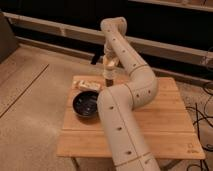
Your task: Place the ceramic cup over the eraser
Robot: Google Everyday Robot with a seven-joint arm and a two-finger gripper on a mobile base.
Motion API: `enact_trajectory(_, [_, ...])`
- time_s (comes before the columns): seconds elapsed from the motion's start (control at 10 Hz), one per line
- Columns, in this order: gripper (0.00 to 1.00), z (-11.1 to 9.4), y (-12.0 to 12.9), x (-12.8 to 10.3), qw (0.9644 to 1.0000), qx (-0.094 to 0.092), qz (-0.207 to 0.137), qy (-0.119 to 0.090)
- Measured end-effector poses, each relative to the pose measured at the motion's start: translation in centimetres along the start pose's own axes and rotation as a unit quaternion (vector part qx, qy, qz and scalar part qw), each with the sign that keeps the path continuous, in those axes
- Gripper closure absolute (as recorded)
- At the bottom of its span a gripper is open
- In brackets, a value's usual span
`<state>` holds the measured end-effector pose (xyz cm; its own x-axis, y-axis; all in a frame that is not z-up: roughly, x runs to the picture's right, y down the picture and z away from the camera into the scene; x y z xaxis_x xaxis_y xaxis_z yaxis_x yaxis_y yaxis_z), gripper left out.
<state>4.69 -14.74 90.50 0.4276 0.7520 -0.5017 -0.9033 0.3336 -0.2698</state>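
My gripper (109,66) hangs down from the wrist over the far edge of the wooden table (165,125), behind the bowl. It is shut, its cream-white body held in the air. Just under it is a small dark upright piece. The two look close, but whether they touch cannot be made out. My own arm (125,115) covers the middle of the table.
A wide dark bowl (86,104) sits at the table's left. A long beige flat block (86,85) lies behind it near the far left corner. Cables (204,112) trail on the floor at right. A dark wall with rails stands behind.
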Motion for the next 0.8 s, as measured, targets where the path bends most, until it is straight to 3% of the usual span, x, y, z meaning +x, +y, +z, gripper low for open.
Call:
enact_trajectory(0.5, [1.00,0.8,1.1,0.2,0.9998,-0.014,-0.006,0.010])
enact_trajectory(0.8, [1.00,2.1,1.2,1.2,0.9993,-0.009,-0.008,0.035])
